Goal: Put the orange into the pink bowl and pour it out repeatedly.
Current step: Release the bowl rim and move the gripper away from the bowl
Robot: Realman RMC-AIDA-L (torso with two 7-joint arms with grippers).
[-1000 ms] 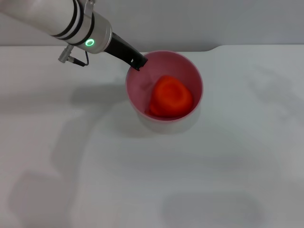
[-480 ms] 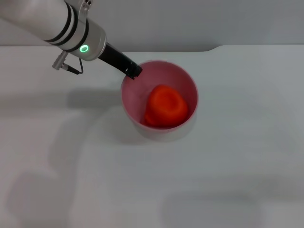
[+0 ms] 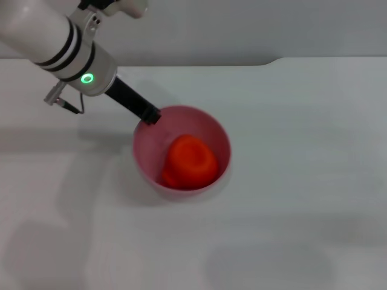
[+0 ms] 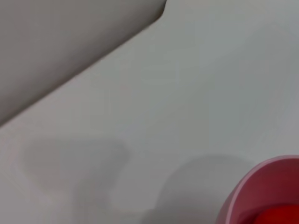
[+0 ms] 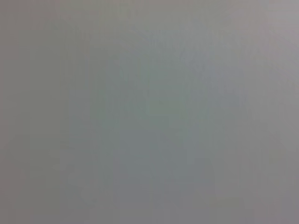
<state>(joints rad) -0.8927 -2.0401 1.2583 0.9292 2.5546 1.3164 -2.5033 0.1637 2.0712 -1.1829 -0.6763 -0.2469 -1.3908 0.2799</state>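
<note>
The pink bowl (image 3: 181, 148) is held upright above the white table, left of centre in the head view. The orange (image 3: 189, 161) lies inside it, toward its near side. My left gripper (image 3: 149, 115) comes in from the upper left and is shut on the bowl's far-left rim. In the left wrist view a part of the pink bowl (image 4: 261, 186) and a sliver of the orange (image 4: 275, 218) show at one corner. My right gripper is out of view; its wrist view shows only blank grey surface.
The white table (image 3: 302, 181) spreads out on all sides of the bowl. Its far edge (image 3: 266, 62) runs along the back with a small step, against a grey wall.
My left gripper has carried the bowl with the orange in it toward the left and nearer to me. The bowl has stayed upright.
</note>
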